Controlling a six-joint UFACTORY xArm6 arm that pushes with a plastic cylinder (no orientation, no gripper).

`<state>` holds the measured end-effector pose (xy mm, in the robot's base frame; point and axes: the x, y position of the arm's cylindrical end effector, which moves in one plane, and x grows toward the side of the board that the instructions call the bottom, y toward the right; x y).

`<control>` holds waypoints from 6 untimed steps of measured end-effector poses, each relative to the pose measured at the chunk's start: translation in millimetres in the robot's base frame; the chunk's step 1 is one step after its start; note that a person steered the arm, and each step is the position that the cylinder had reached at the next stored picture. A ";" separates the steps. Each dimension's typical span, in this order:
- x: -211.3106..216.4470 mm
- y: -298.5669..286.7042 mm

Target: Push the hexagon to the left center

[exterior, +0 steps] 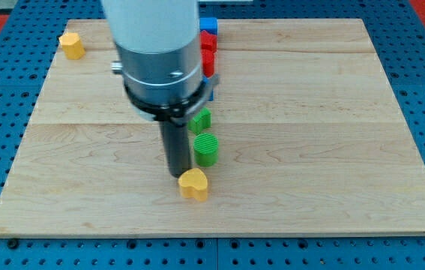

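A yellow block [71, 45], which looks like the hexagon, sits near the board's top left corner. My tip [176, 175] is at the lower middle of the board, far from that block. It stands right against the left side of a yellow heart-shaped block [194, 184]. The wide white and grey arm body hangs above the rod and hides the board behind it.
A round green block [206, 149] lies just right of the rod, with another green block [201, 120] above it. Two red blocks [208, 42] [208, 64] and a blue block [208, 25] stand at the top middle, partly hidden by the arm. The wooden board [332, 150] rests on a blue pegboard.
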<state>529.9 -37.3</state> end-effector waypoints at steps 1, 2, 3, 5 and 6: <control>-2.4 -14.9; -55.0 -73.7; -129.0 -179.7; -258.5 -267.0; -300.9 -238.2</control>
